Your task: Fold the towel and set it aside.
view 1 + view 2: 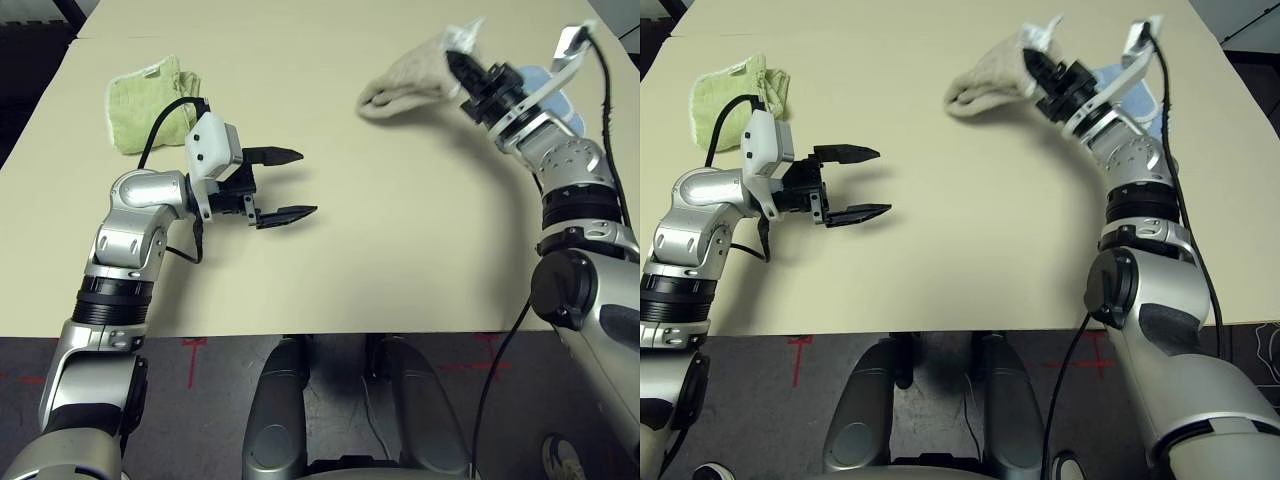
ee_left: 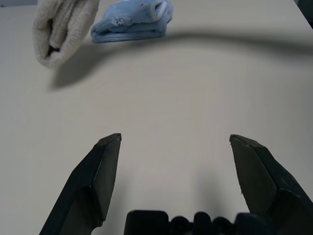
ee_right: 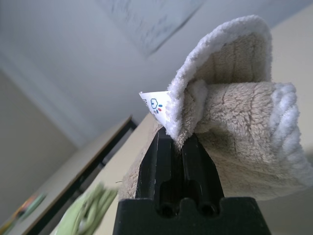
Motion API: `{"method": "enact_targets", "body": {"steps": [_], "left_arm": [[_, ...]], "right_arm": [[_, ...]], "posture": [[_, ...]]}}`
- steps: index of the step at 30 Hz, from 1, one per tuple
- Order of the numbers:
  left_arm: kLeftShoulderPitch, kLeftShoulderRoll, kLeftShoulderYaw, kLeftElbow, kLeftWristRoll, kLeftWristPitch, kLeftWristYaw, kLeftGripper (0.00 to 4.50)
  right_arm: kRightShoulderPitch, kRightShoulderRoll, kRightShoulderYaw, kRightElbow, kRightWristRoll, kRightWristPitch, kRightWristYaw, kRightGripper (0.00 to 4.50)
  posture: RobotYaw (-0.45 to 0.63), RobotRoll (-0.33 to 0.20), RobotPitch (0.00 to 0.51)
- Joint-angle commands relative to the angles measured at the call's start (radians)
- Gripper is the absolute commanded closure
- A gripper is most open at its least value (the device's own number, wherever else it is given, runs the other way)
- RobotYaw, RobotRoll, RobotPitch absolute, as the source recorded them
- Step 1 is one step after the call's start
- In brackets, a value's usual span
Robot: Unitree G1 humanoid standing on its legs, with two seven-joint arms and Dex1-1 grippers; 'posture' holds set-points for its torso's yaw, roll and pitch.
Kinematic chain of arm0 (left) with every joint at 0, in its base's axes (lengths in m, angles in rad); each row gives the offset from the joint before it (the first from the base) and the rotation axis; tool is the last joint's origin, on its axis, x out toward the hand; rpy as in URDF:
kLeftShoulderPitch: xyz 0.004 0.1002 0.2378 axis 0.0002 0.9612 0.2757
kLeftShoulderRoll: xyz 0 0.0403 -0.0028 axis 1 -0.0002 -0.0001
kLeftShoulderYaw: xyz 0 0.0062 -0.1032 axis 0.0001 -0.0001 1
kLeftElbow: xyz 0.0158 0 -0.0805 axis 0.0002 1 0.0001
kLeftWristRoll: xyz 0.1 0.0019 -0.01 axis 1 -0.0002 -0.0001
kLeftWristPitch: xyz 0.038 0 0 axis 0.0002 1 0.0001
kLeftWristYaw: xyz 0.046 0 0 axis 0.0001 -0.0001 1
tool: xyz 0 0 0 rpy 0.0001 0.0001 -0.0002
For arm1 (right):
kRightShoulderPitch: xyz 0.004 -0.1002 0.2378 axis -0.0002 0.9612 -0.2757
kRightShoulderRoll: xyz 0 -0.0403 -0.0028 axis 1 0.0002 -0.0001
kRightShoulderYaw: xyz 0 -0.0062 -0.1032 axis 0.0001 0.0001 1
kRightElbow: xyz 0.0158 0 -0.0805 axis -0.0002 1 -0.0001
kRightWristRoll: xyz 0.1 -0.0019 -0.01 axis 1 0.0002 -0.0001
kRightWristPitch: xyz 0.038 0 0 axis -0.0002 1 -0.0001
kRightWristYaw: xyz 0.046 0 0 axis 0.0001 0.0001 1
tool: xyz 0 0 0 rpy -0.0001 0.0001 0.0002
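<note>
Right end effector (image 1: 462, 62) pinches the folded towel (image 1: 410, 82), apparently lifted; left end effector (image 1: 290, 184) gapes wide, empty.

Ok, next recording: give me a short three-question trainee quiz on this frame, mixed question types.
1. True or false: the right tool is shut on the towel.
2. Which cloth lies nearest the left tool? A) blue cloth B) green cloth C) the towel
3. Fill in: the left tool's fingers stand ____.

Key: 1 true; 2 B; 3 open.
</note>
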Motion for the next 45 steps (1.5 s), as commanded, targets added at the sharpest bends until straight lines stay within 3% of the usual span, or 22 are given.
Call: {"method": "enact_targets", "body": {"steps": [1, 8, 19, 32, 45], "left_arm": [[-0.002, -0.003, -0.018, 0.004, 0.002, -0.007, -0.012, 0.0], [-0.005, -0.006, -0.022, 0.01, 0.002, -0.012, -0.019, 0.0], [-0.005, -0.004, -0.021, 0.005, -0.001, -0.007, -0.019, 0.0], [-0.003, -0.001, -0.015, -0.001, -0.002, -0.004, -0.01, 0.0], [-0.004, 0.002, -0.014, -0.004, -0.004, 0.002, -0.008, 0.0]], "right_arm": [[-0.009, -0.02, -0.033, 0.042, 0.008, -0.13, -0.035, 4.48], [-0.007, -0.052, -0.03, 0.115, -0.032, -0.303, -0.141, 4.48], [-0.001, -0.084, -0.01, 0.177, -0.067, -0.411, -0.193, 4.48], [0.008, -0.128, 0.005, 0.222, -0.112, -0.462, -0.231, 4.48], [0.071, -0.149, 0.042, 0.269, -0.181, -0.362, -0.35, 4.48]], "posture": [[0.03, 0.0, 0.29], [0.02, 0.0, 0.281], [0.01, 0.0, 0.282], [0.01, 0.0, 0.284], [0.01, 0.0, 0.29]]}}
